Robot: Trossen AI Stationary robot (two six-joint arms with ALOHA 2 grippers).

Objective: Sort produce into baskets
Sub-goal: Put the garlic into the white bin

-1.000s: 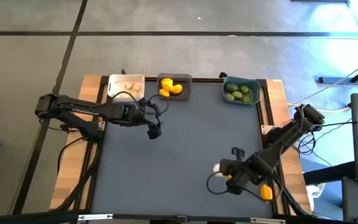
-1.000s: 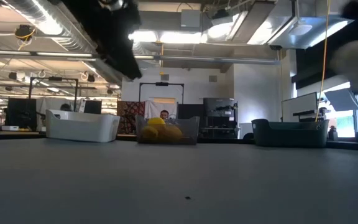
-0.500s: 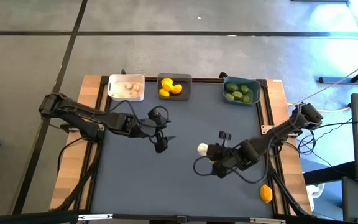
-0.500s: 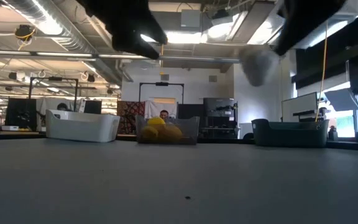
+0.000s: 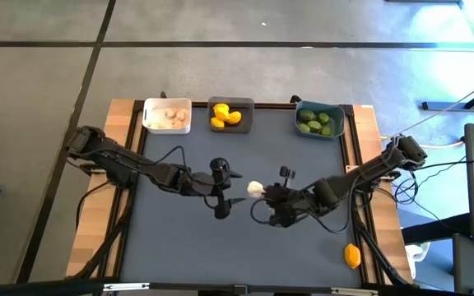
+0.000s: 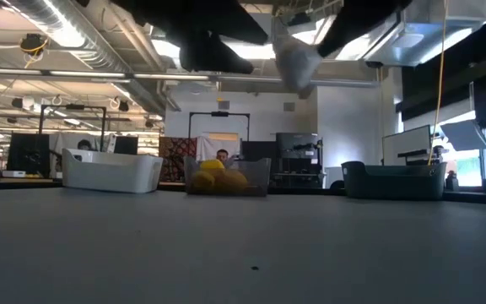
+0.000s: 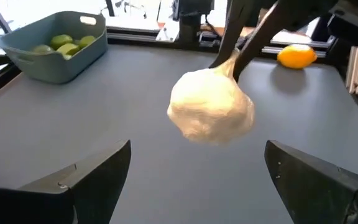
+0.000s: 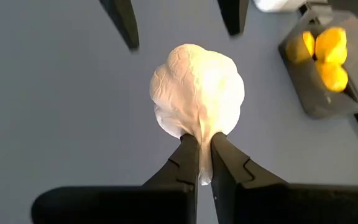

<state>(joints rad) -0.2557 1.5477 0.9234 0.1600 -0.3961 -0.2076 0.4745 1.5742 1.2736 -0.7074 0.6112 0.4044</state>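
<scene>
Grey table (image 5: 245,247), garlic bulb (image 5: 255,189) stem toward right tool (image 8: 199,163)

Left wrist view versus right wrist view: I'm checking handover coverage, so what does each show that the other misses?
Only the left wrist view shows the teal basket of limes and a stray lemon on the table. Only the right wrist view shows the dark basket of lemons. Both show the garlic bulb, pinched by its stem in the right gripper, facing the open left gripper.

Garlic (image 5: 255,188): whitish bulb, pinched by its stem, above mid-counter.
Lemon (image 5: 351,255): alone near counter's edge.
Baskets: white (image 5: 167,116) garlic, grey (image 5: 231,116) lemons, teal (image 5: 318,121) limes.
</scene>
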